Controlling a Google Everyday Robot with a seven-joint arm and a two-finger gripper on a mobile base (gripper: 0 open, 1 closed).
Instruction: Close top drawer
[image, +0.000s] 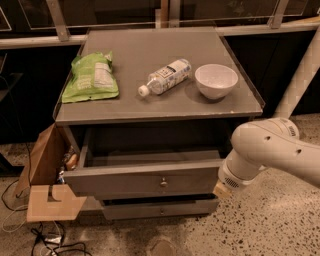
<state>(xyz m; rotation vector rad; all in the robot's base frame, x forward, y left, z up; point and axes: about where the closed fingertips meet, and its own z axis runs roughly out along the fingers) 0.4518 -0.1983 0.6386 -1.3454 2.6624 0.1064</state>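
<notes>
**Gripper (222, 190) opening can't be told; drawer (145, 182) open, push would be off-centre**

Gripper sits low at the drawer's right front corner, just beside the panel; contact can't be told. Drawer is pulled well out under the top, knob (163, 183) at centre, far from the gripper.

Risks, as I judge them:
- A push at the corner may skew the drawer so it jams.
- Gripper may slip off the panel's right edge.
- A hard slam may roll the bottle (165, 76), which lies on its side near the bowl (216, 81).
</notes>
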